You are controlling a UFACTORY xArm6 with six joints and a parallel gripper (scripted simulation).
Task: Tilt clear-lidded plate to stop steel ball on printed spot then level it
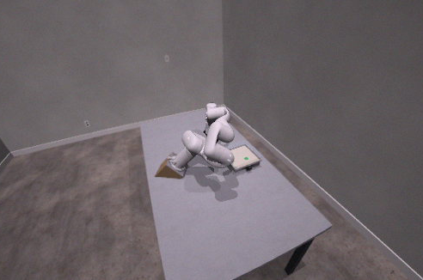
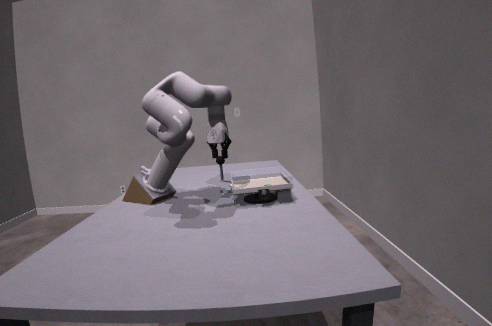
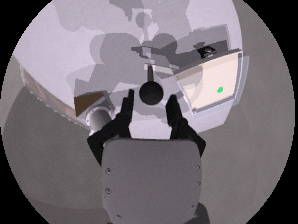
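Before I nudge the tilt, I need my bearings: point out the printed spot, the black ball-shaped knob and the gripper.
Printed spot (image 1: 246, 158) (image 2: 268, 185) (image 3: 220, 90): all views, green middle.
Black knob (image 2: 220, 160) (image 3: 151, 93): exterior, wrist; round face.
Gripper (image 2: 220, 156) (image 3: 151, 97): same views, midway between fingertips.

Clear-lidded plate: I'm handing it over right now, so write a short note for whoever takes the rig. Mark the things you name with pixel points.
Gripper (image 2: 221, 155) (image 3: 151, 97): open, pointing down above the black ball-shaped knob (image 2: 220, 161) (image 3: 151, 93) on a thin grey rod; gaps show beside the knob.
Clear-lidded plate (image 1: 246, 165) (image 2: 261, 187) (image 3: 217, 106): beside the rod, over a round black base (image 2: 260, 199). Green printed spot (image 1: 246, 158) (image 2: 268, 185) (image 3: 220, 90) visible; steel ball not discernible.
Done: nothing confirmable; exact level can't be judged.
Left: find the ball, confirm it rests on the spot, confirm level and free of loose objects.
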